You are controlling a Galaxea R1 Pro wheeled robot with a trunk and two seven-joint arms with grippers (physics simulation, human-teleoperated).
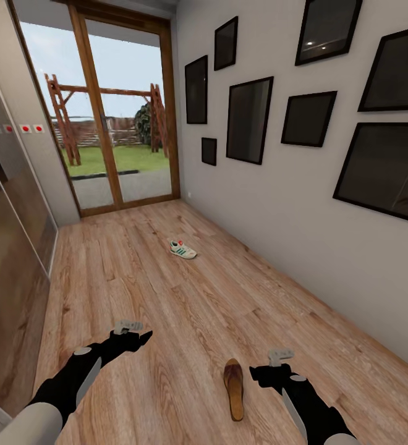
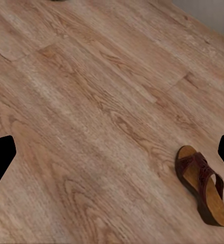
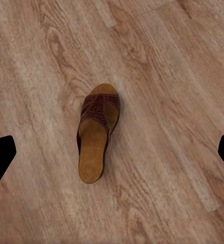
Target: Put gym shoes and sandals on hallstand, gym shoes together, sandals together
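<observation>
— How are the arms standing?

— Both reach forward and low over the corridor floor [image 1: 185,309]. The left gripper [image 1: 143,337] is over bare planks. The right gripper [image 1: 258,373] is just beside one sandal [image 1: 233,388], not touching it. In each wrist view the two fingertips sit far apart at the edges, so both pincers are released and hold nothing.

— And how many shoes do you count?

— One brown sandal, lying flat near the right gripper, its toe pointing away from the robot. One gym shoe [image 1: 182,249], farther ahead, toward the glass door [image 1: 127,111]. Also eight dark picture frames [image 1: 250,120] on the right wall.
</observation>
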